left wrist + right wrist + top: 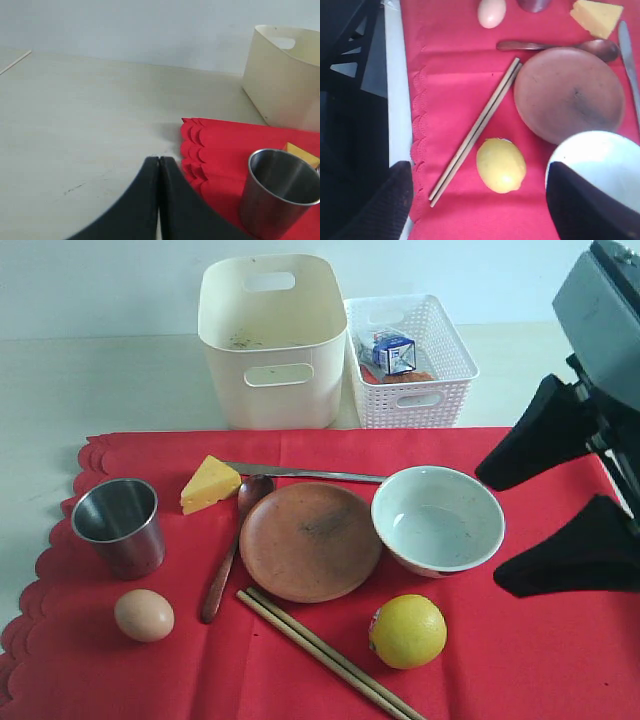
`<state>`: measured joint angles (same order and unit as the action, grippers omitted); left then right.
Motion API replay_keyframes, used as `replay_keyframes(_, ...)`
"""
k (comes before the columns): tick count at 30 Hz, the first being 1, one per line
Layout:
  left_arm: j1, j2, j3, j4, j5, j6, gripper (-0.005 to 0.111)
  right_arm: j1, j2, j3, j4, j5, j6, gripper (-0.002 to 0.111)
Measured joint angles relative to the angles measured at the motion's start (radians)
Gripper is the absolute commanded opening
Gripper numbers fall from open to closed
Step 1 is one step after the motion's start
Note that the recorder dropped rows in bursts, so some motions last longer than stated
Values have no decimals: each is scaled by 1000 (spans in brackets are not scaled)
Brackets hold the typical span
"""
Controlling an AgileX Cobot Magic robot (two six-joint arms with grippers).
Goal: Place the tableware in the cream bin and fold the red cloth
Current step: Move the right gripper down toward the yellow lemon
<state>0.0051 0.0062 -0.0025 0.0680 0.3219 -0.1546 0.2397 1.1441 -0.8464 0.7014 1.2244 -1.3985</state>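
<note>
Two end effectors: left (159, 159) closed; right (488, 532) wide near white bowl (437, 520); lemon (407, 631), egg (144, 615) crowd red cloth (520, 660).

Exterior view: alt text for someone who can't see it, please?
A red cloth holds a steel cup, brown plate, white bowl, spoon, knife, chopsticks, cheese, egg and lemon. Behind stand a cream bin and white basket; the open right gripper hovers at right.
</note>
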Motion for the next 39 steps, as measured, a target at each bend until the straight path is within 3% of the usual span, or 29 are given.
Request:
replay_keyframes(9, 0, 0, 0, 0, 0, 0, 1, 21, 84, 53, 31, -2, -77, 70)
replay_keyframes(15, 0, 0, 0, 0, 0, 0, 1, 112, 183, 53, -5, -50, -90, 70)
replay_keyframes(26, 0, 0, 0, 0, 0, 0, 1, 269, 343, 53, -240, -234, -92, 70)
replay_keyframes(39, 0, 0, 0, 0, 0, 0, 1, 391, 439, 53, -315, -412, -32, 70)
